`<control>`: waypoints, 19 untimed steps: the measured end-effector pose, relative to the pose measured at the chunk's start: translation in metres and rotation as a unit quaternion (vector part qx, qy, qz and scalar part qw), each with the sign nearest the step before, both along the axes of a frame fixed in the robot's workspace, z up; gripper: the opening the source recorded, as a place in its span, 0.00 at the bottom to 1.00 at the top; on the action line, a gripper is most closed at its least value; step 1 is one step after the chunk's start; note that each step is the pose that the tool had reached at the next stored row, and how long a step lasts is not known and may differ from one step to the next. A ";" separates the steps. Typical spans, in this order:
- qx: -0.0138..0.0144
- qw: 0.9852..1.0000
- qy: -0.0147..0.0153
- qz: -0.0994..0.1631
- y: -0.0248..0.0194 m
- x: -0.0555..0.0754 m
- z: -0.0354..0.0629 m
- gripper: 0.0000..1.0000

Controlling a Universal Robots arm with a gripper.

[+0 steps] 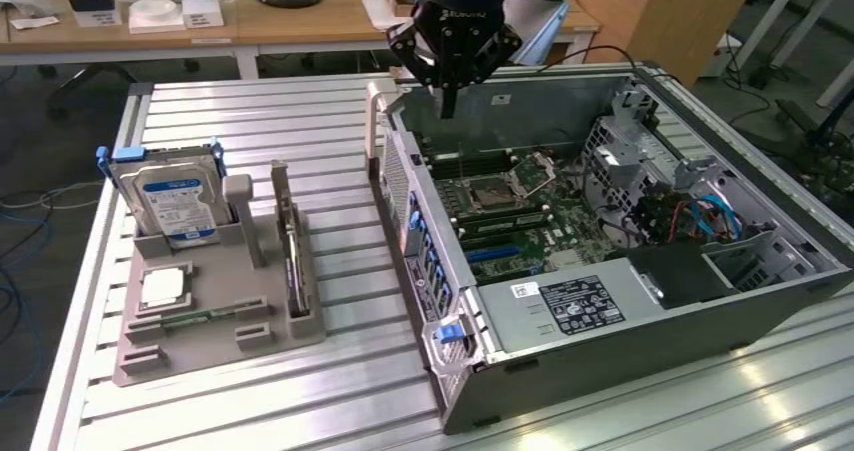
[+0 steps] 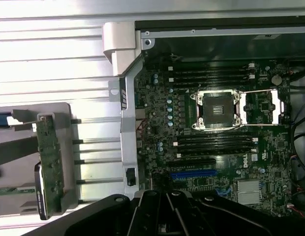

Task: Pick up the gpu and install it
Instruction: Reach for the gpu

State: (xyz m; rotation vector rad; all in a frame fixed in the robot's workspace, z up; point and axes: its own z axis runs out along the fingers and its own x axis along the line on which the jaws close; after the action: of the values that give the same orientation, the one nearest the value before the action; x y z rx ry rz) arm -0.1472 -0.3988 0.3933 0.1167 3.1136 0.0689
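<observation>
Desktop computer case (image 1: 667,329), lying open on a slatted metal desk (image 1: 254,123), with the robot hand (image 1: 450,109) raised above it. The hand's fingers are together, closed on themselves, and point downward over the part of the case farthest from the exterior camera. The gpu (image 1: 295,256), a thin green board with a metal end bracket, stands on edge outside the case, to the exterior view's left of it, in a grey holder (image 1: 340,321). It occupies the side of the holder nearest the case. Farther from the case, the same holder carries a silver hard drive (image 1: 184,206) with a blue-and-white label, a small square part (image 1: 164,286) and a narrow green memory stick (image 1: 203,317). Inside the case lies the green motherboard (image 2: 224,169), bearing a processor socket (image 2: 218,110), dark memory slots (image 2: 216,145) and a blue slot (image 2: 194,173).
</observation>
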 end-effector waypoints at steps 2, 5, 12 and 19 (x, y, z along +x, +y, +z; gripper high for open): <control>0.000 1.000 0.000 0.000 0.0000 -0.004 0.0000 0.11; 0.000 1.000 0.000 0.000 0.0000 -0.010 0.0000 0.11; 0.000 1.000 0.000 0.000 -0.0001 -0.024 0.0000 0.11; 0.000 1.000 0.000 0.000 -0.0003 -0.040 0.0000 0.11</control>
State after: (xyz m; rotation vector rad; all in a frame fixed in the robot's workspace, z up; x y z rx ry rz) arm -0.1877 -0.3991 0.3933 0.1165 3.1137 0.0688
